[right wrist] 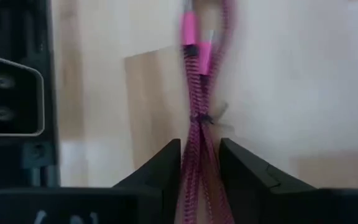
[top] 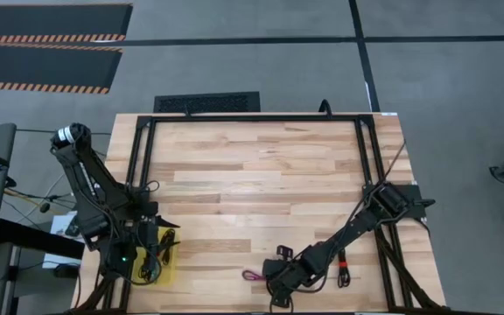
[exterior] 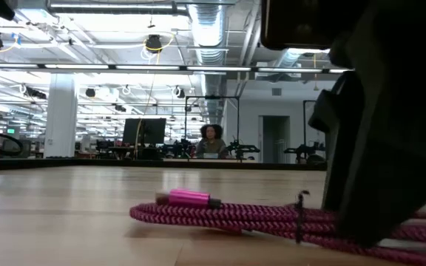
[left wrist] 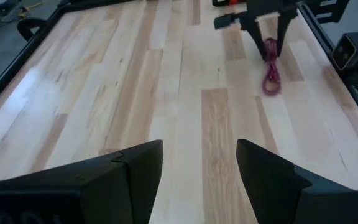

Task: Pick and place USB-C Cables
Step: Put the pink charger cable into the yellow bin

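Note:
The magenta-purple cable bundle [top: 253,276] lies on the wooden table near its front edge, and also shows in the low view [exterior: 228,216] and the left wrist view [left wrist: 270,76]. My right gripper [right wrist: 200,163] is down at the table, closing on it. A black cable with a red tie [top: 344,267] lies on the table beside the right arm. My left gripper [left wrist: 199,163] is open and empty at the table's left front [top: 166,231]. The teal-blue cable is not in view. My right gripper is closing on the magenta bundle's strands [right wrist: 199,171] between its two fingers, on the near side of the small black tie [right wrist: 199,118], away from the pink plugs [right wrist: 189,28]. The bundle runs lengthwise between the fingers. In the low view it lies flat on the table [exterior: 220,216].
A yellow patch [top: 166,267] with black wiring over it sits under the left arm at the table's left front. A black frame [top: 252,118] runs round the table. A person sits far behind the table [exterior: 211,140]. Bare wood spans the table's middle [top: 252,175].

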